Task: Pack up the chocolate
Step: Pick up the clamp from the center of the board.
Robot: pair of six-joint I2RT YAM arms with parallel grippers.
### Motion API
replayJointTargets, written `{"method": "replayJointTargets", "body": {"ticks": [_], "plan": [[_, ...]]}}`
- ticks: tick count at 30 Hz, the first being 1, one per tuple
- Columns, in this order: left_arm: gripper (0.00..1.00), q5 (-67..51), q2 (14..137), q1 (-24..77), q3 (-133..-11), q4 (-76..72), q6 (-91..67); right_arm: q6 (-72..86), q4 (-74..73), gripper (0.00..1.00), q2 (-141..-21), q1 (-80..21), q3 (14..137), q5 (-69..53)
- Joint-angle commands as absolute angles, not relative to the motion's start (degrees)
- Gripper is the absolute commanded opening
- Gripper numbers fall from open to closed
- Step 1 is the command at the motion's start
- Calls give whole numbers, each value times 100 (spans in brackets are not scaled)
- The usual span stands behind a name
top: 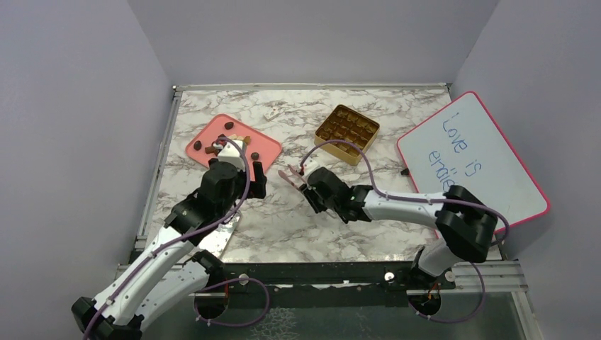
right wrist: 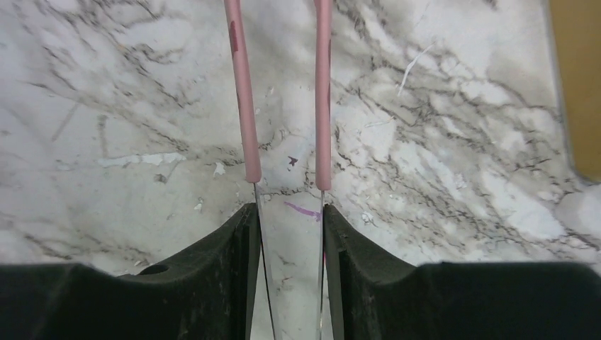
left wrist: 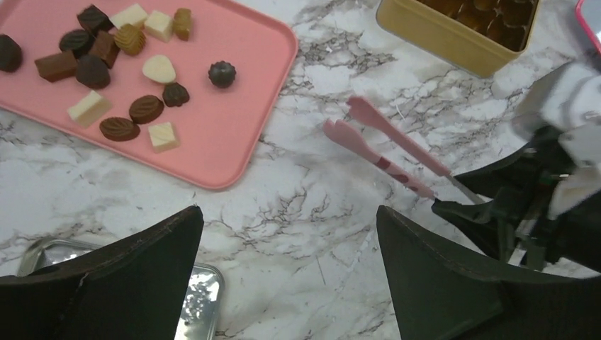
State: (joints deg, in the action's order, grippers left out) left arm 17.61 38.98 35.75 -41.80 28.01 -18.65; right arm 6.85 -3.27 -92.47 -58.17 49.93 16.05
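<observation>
Gripping pink tweezers (right wrist: 245,106) by their bare metal legs, the right gripper (right wrist: 289,212) presses one black finger against the outside of each leg. The two pink arms stand slightly apart and hold nothing. Seen from above, the right arm reaches low across the marble table (left wrist: 305,198) from five o'clock toward the middle. Its forearm is nearly level, and the tweezer tips point to about ten o'clock.

The chocolate (left wrist: 92,71) lies as a loose cluster of dark, tan and cream pieces on a pink tray (left wrist: 227,134) at ten o'clock from the table's centre. A gold box (left wrist: 439,39) with gridded compartments sits at one o'clock; what its cells hold is too small to tell.

The left gripper (left wrist: 287,212) is spread wide with nothing between its fingers. It hovers just beyond the tray's near edge, its arm rising from seven o'clock with the elbow bent.

The step in hand looks like taking a first piece with the tweezers. To do it well:
- Keep the squeeze light enough that the tips stay apart until they straddle a piece.
- Choose an outlying piece, such as the round dark one at the cluster's three o'clock side.
- Close slowly so the piece does not skid.
</observation>
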Motion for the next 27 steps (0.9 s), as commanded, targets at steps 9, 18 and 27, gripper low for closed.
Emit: {"method": "replayJointTargets", "body": {"ticks": [9,18,27], "plan": [[94,-318,4861,3585,-4458,1845,-3117,315,-1147,40,-7354,-5854,5046,803],[93,72,5268,3581,-4352,1656,-3328,344,-1527,40,-7068,-5856,5285,704],[90,265,6215,3584,-4382,1974,-3114,502,-1484,40,-6557,-5853,5469,1014]]}}
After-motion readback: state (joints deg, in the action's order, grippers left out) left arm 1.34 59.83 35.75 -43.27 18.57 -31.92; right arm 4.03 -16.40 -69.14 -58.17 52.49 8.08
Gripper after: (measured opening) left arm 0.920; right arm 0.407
